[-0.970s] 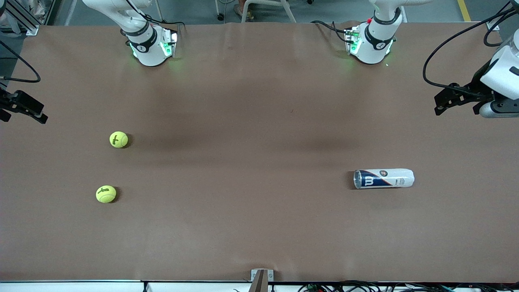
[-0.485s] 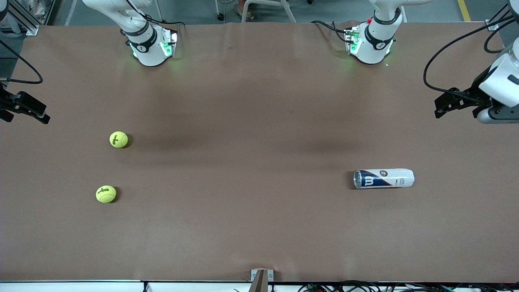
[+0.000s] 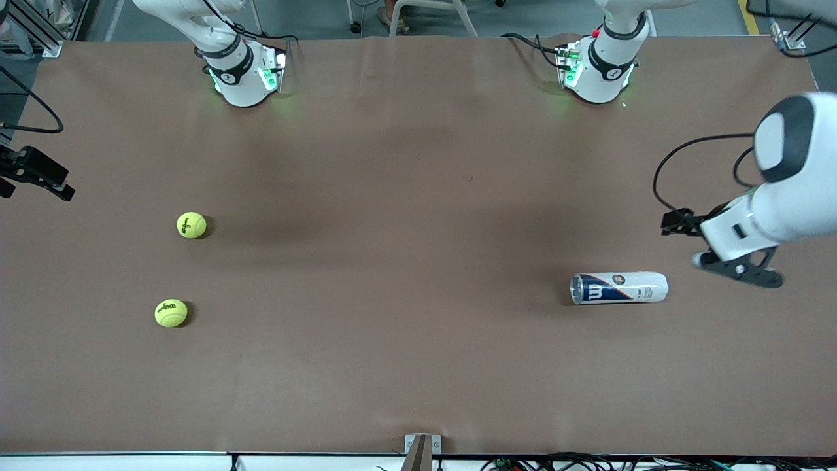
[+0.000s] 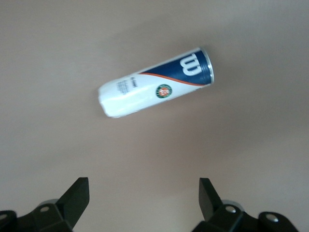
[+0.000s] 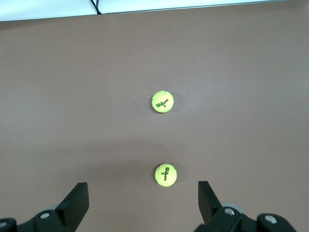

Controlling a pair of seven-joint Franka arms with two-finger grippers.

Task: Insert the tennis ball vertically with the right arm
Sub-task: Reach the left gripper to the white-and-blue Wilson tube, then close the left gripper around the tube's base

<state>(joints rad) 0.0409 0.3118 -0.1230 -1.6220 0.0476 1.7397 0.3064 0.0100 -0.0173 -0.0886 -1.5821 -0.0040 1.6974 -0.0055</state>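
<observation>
Two yellow-green tennis balls lie on the brown table toward the right arm's end: one [image 3: 191,225] farther from the front camera, one [image 3: 171,313] nearer. The right wrist view shows both, the farther ball [image 5: 165,174] and the nearer ball [image 5: 162,101]. My right gripper [image 3: 36,174] [image 5: 142,203] is open and empty, up over the table's edge, apart from the balls. A white and blue ball can [image 3: 619,288] [image 4: 157,88] lies on its side toward the left arm's end. My left gripper [image 3: 677,222] [image 4: 143,198] is open and empty, over the table beside the can's white end.
The brown table [image 3: 418,196] carries only the balls and the can. The two arm bases [image 3: 243,72] [image 3: 598,65] stand along its back edge. A small bracket [image 3: 422,448] sits at the front edge.
My left arm has swung down and in from the table's end to just beside the can. The right gripper has barely shifted. Balls and can have not moved.
</observation>
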